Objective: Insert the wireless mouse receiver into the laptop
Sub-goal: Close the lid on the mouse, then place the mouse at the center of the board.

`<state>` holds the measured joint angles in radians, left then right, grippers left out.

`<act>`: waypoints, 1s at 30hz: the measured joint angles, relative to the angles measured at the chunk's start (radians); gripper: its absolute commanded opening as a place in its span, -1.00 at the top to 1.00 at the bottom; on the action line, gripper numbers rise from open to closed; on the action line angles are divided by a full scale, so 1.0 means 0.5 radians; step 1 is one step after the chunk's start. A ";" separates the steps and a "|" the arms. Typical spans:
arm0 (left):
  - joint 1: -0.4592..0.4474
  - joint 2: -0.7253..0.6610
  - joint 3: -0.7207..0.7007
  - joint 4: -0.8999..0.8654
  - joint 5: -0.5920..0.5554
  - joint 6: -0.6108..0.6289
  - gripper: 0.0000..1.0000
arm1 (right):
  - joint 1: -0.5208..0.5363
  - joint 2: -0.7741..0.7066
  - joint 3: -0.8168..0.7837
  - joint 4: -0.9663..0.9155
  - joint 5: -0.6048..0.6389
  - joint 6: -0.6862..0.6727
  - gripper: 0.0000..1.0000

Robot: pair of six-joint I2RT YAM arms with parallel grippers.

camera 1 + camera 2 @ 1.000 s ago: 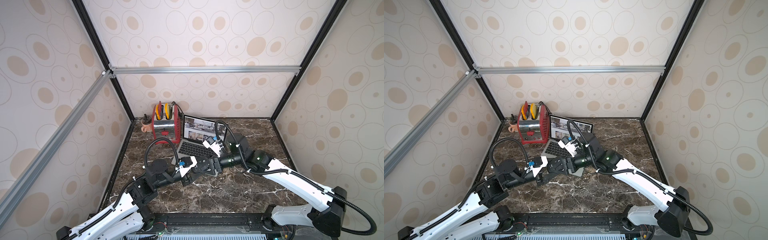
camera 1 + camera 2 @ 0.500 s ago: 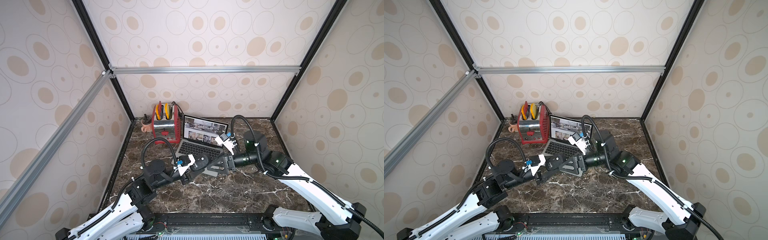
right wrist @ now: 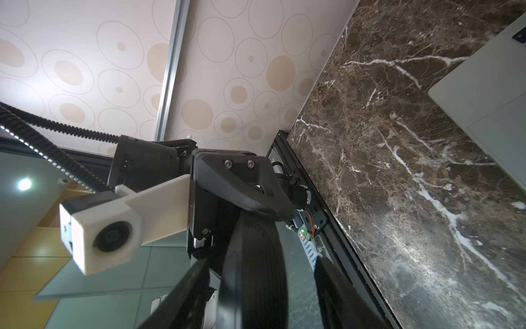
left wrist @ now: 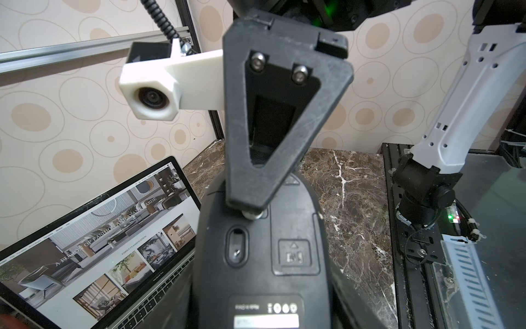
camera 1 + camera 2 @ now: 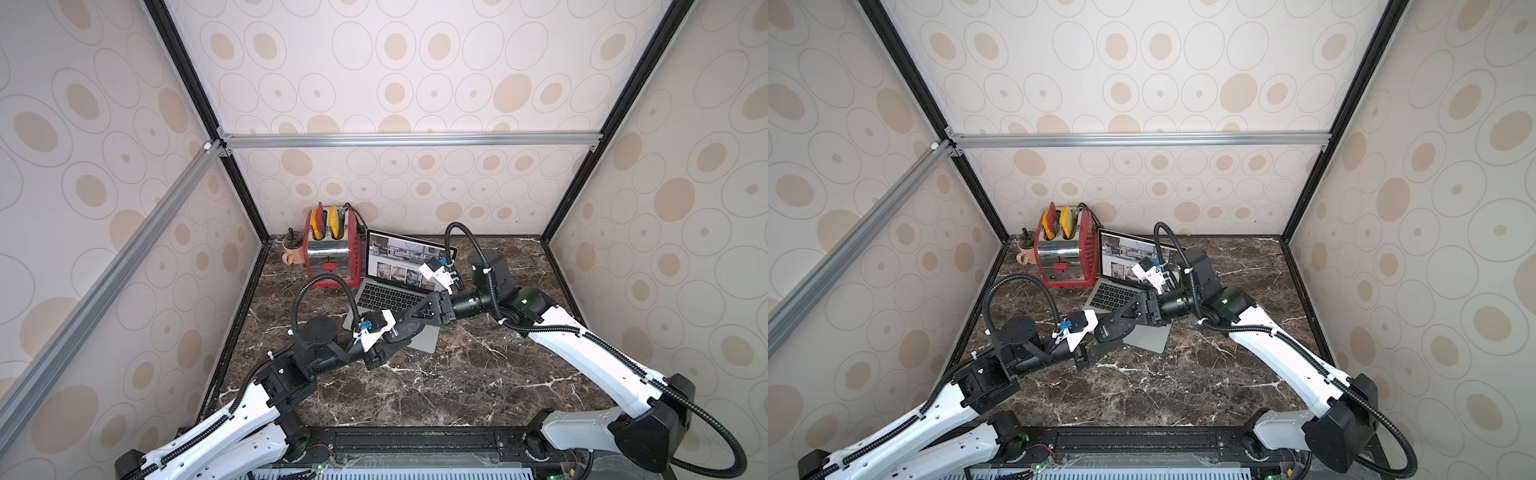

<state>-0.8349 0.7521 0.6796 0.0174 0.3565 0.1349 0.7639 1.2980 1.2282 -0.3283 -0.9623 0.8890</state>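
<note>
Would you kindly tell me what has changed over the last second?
The right end effector backed away to the right from the mouse, then returned; its jaws now straddle it, a gap showing on one side. The left end effector kept holding the upturned mouse above the laptop. Laptop, toaster and mug stayed put.

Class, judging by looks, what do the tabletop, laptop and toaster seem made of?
Tabletop: glossy dark marble or imitation, white veins and glare. Laptop: matte silver-grey body, probably aluminium. Toaster: red sides, painted metal or plastic; mirror-bright front, likely polished steel.
</note>
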 measured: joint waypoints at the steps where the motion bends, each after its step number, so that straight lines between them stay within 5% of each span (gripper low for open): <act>1: 0.000 0.000 0.000 -0.002 0.000 0.001 1.00 | 0.011 0.000 -0.002 0.032 -0.015 0.018 -0.10; 6: 0.000 -0.004 0.001 -0.001 0.002 0.002 1.00 | 0.034 0.001 -0.042 0.120 -0.030 0.069 0.03; 15: 0.000 -0.004 0.013 -0.007 0.002 0.022 1.00 | 0.046 0.016 -0.067 0.130 -0.016 0.106 0.80; 16: 0.000 -0.004 0.013 -0.008 0.000 0.023 0.64 | 0.047 0.016 -0.066 0.124 -0.011 0.102 0.85; 18: 0.000 -0.002 0.013 -0.020 -0.011 0.022 -0.57 | 0.047 0.016 -0.063 0.089 0.008 0.079 0.92; 19: -0.001 0.000 0.013 -0.031 -0.027 0.022 -0.97 | 0.051 0.016 -0.054 0.053 0.031 0.053 0.95; 24: -0.002 -0.031 0.015 -0.119 -0.243 -0.070 -0.98 | 0.013 -0.050 -0.006 -0.378 0.393 -0.172 1.00; 30: -0.002 -0.117 0.022 -0.352 -0.558 -0.203 -0.98 | -0.046 -0.195 0.040 -1.162 1.555 -0.487 1.00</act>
<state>-0.8360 0.6933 0.6907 -0.1589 0.0772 0.0334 0.7410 1.2003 1.2480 -0.9092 -0.1848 0.6456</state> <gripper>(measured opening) 0.990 0.332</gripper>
